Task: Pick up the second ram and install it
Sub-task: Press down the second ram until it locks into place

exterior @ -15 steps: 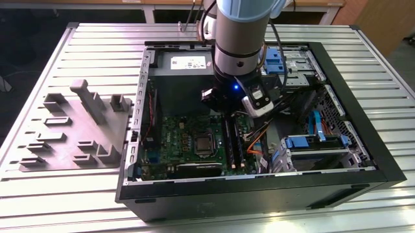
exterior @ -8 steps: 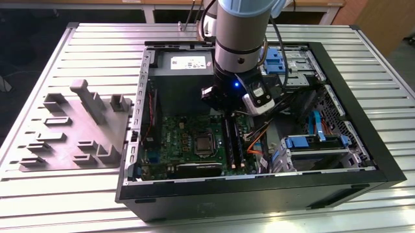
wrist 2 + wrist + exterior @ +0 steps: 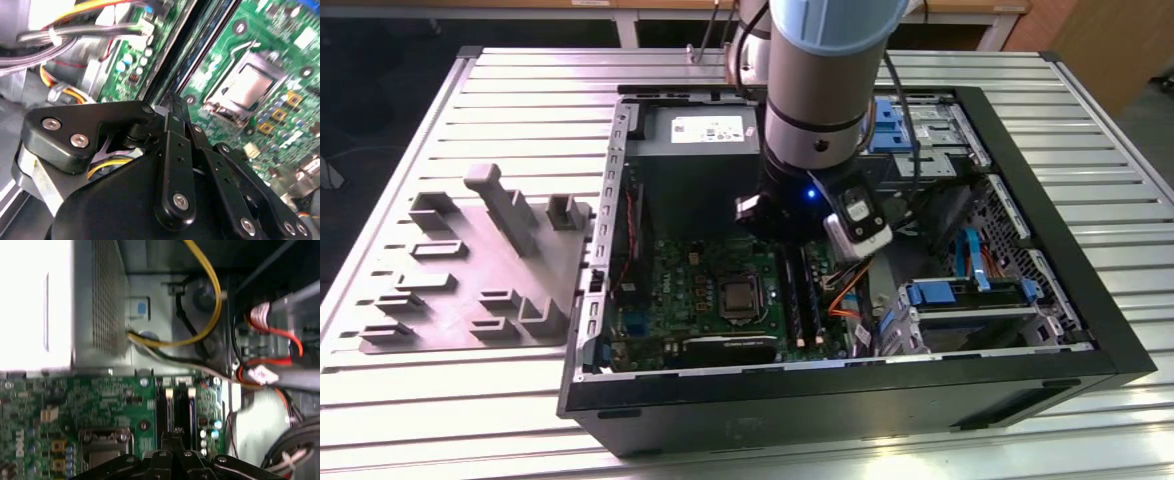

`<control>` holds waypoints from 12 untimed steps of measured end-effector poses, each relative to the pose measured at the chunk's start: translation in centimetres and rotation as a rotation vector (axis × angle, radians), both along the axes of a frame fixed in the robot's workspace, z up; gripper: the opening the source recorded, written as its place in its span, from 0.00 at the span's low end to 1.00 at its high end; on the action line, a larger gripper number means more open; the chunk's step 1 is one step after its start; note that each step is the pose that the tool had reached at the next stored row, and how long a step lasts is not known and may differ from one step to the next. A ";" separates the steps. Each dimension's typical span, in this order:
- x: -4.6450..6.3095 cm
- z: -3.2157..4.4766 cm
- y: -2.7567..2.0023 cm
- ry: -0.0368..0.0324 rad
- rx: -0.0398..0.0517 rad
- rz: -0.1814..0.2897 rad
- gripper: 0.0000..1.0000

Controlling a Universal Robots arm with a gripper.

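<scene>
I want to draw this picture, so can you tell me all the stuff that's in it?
Computer case: one, black, lying open on the table.
Table: one, silver, ribbed, under everything.
Motherboard: one, green, on the case floor.
Processor socket: one, silver, mid-board.
Memory slots: a row, black, beside the socket, under the gripper.
Power supply: one, grey, far end of the case.
Holder tray: one, grey, outside the case at the exterior view's left.
Cables: several, yellow, red, orange.
Arm: one, grey.
Gripper: one, black, over the slots.
</scene>
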State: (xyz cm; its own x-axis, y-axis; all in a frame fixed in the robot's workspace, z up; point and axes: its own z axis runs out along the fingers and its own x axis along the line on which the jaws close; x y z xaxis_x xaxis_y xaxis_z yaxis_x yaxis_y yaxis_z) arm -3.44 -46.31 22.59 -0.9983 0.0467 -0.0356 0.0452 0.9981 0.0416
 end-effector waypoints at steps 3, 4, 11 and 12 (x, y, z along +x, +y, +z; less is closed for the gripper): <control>0.0 0.00 -0.93 0.0001 -0.0001 0.000 0.10; 0.0 0.00 -1.25 0.0000 -0.0001 0.000 0.10; 0.0 0.00 -3.68 0.0000 -0.0001 0.000 0.10; 0.0 0.00 -4.00 0.0000 -0.0001 0.000 0.10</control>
